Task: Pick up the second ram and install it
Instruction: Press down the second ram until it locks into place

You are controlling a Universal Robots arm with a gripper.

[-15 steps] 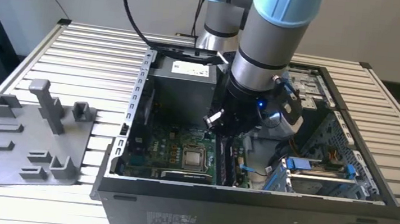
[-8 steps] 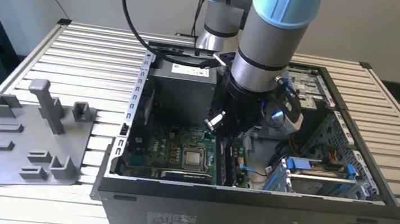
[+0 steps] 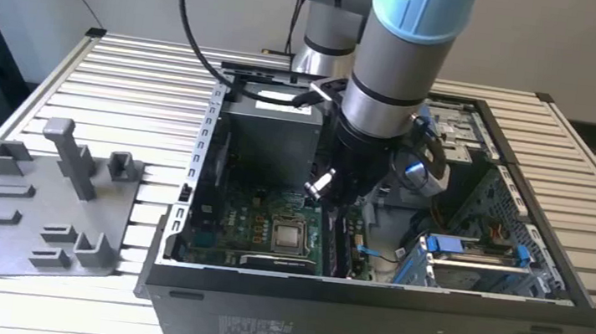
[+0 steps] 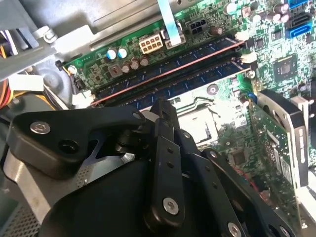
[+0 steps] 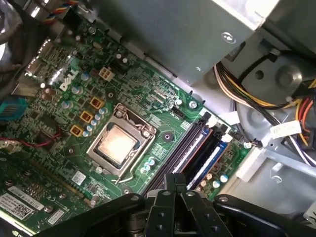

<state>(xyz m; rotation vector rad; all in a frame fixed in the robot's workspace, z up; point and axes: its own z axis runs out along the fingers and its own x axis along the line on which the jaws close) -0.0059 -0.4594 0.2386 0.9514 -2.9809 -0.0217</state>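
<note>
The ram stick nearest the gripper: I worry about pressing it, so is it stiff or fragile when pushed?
The ram stick looks a thin flat board: probably stiff lengthwise, yet apt to crack if pushed sideways. Standing on edge in its slot near the gripper, it likely resists tipping. Being so thin, it is probably light for its size.

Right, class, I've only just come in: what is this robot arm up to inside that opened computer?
The arm has reached down into the open computer case on the slatted table. Its gripper sits directly over the memory slots beside the CPU socket on the motherboard. In the second wrist view, two blue ram sticks lie side by side in the slots. The grey tray at the exterior view's left holds no stick.
</note>
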